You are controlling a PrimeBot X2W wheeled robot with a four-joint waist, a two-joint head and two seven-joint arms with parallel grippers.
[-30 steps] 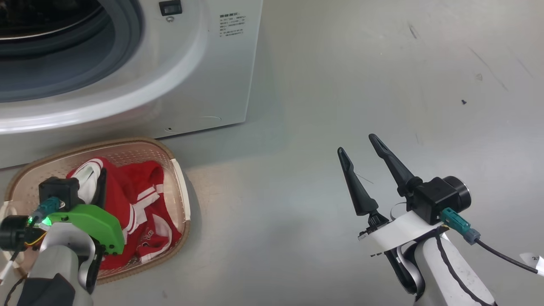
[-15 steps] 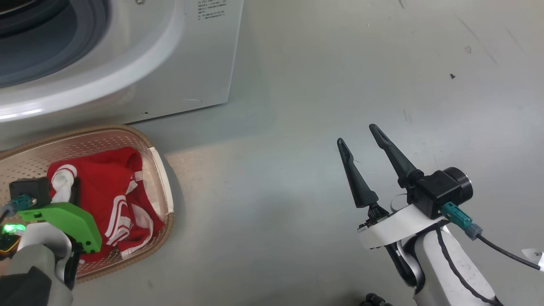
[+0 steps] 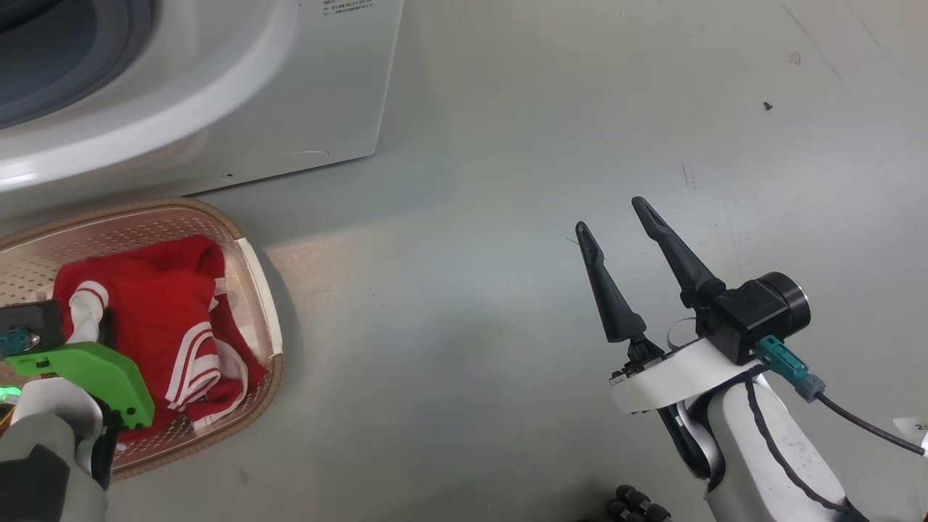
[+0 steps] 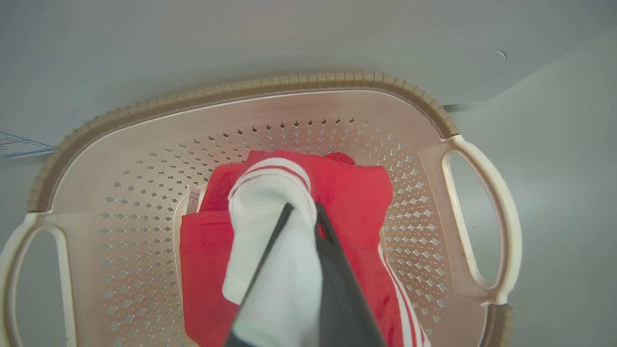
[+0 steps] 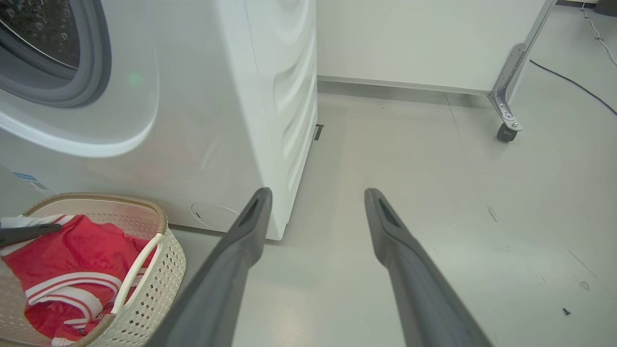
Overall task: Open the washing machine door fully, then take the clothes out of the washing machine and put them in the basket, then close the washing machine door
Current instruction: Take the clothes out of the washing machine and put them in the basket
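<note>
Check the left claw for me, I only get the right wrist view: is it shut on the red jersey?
Observer: Yes. In the left wrist view the left claw is shut on a white-trimmed fold of the red striped jersey cloth.
Operator: Is that cloth over the basket?
Observer: Yes, it is inside the cream perforated plastic basket with the brown woven-look rim, roughly centred over its perforated floor.
Operator: Anything draped over the rim?
Observer: Not that I can see. In the head view the red cloth lies within the basket walls; the near-left end is hidden behind the left arm.
</note>
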